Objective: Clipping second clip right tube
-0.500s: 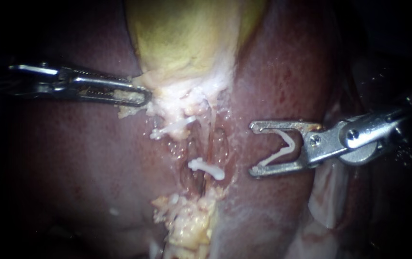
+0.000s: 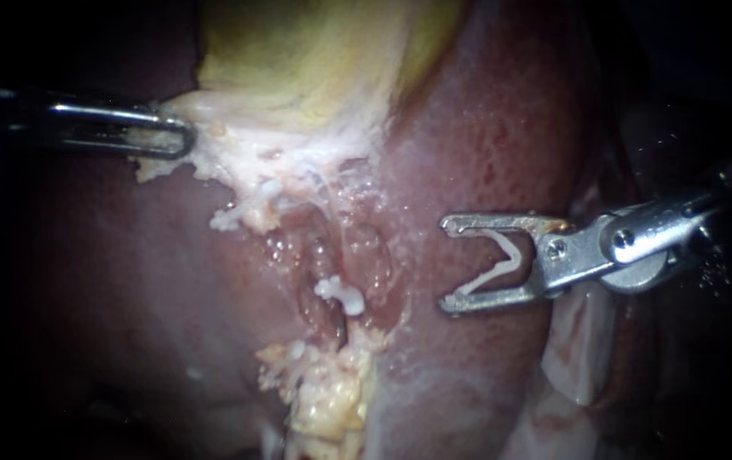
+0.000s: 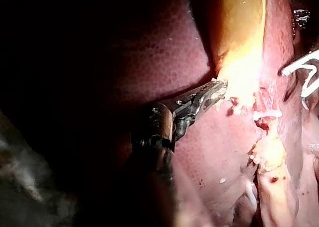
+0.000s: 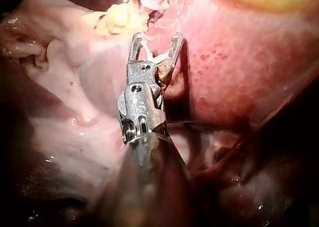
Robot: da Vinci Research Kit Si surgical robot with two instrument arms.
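Holding an open clip (image 2: 512,253) between jaws that stand wide apart, the right instrument (image 2: 448,264) hangs over the liver (image 2: 485,119), to the right of the dissected bed and clear of it. Open clip: white, V-shaped, apex toward the hinge, one leg lying along each jaw, its ends reaching the jaw tips; nothing lies inside it. The right wrist view agrees: right instrument (image 4: 156,38) spread, white clip legs (image 4: 152,55) against both jaws, pale and yellow tissue just ahead of the tips. Dissected bed: a wet, reddish trough below the gallbladder (image 2: 314,60), with glistening tubes (image 2: 321,255) running down it; which of them is the right tube cannot be determined. Two white clips sit in that bed: an upper clip (image 2: 242,213) at the pale fringe under the gallbladder, and a lower clip (image 2: 340,294) across a tube just above the yellow fat (image 2: 331,400). Both appear closed and lie apart from the right instrument. Left instrument (image 2: 174,136): jaws closed on pale tissue (image 2: 212,153) at the gallbladder's lower edge, the tissue stretched toward the left. In the left wrist view the left instrument (image 3: 219,87) shows its jaws together with pale shreds between them, the gallbladder just ahead.
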